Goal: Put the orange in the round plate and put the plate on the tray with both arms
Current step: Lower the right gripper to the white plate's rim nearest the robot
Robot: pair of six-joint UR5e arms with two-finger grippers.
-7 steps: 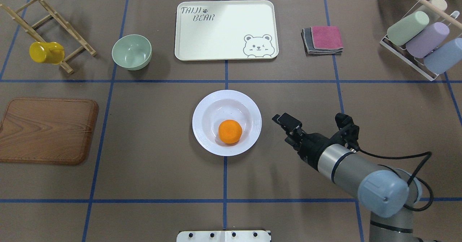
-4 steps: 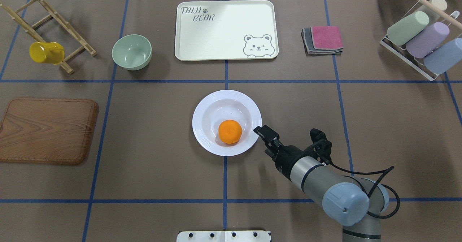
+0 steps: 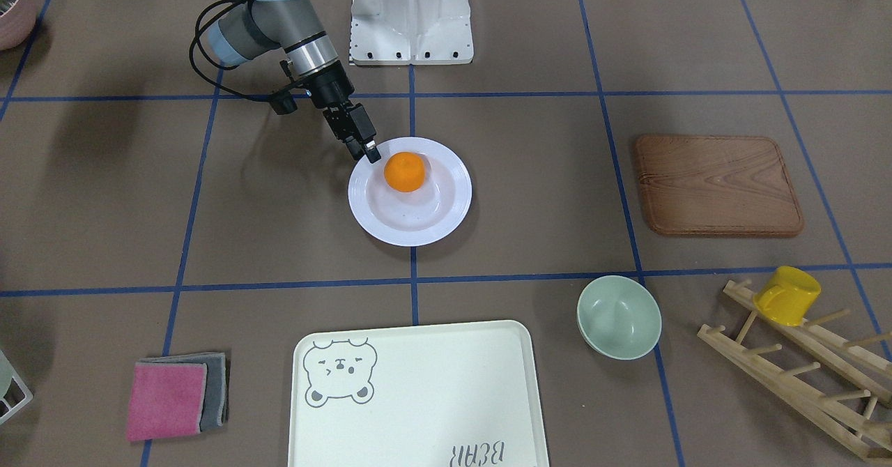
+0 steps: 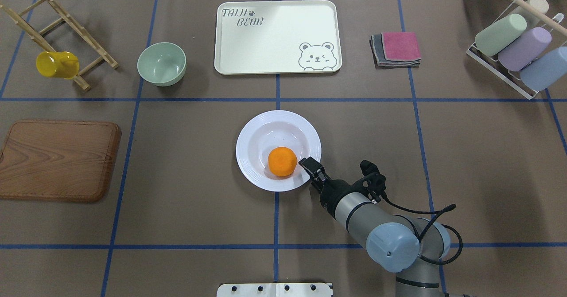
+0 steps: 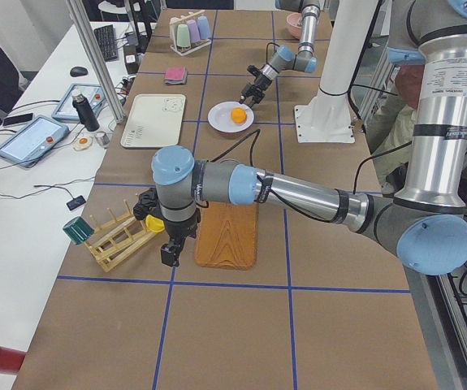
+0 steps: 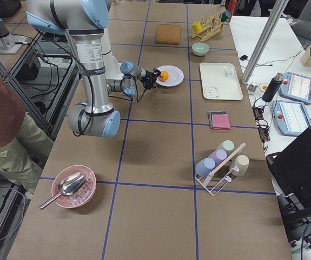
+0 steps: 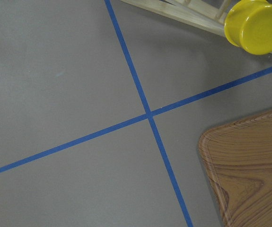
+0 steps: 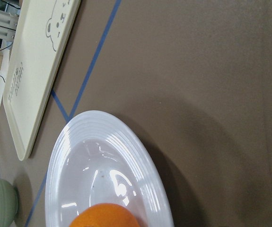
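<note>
The orange (image 4: 282, 161) lies in the well of the white round plate (image 4: 254, 130), which stands on the table in the middle. My right gripper (image 4: 308, 164) is at the plate's near right rim, its tip over the rim beside the orange (image 3: 405, 171); its fingers stand one over the other, so I cannot tell open from shut. The right wrist view shows the plate (image 8: 140, 161) and the top of the orange (image 8: 105, 216) close below. The cream bear tray (image 4: 274, 40) lies bare at the far middle. My left gripper (image 5: 170, 252) shows only in the exterior left view, beside the wooden board; its state cannot be told.
A pale green bowl (image 4: 161, 63) stands left of the tray, and folded cloths (image 4: 396, 48) lie to its right. A wooden board (image 4: 57, 159) lies at the left. A rack holds a yellow mug (image 4: 56, 64). A cup rack (image 4: 518, 53) stands far right.
My right arm has swung left and toward the robot base, bringing its gripper from right of the plate to the plate's near right rim. The orange and the plate have not moved.
</note>
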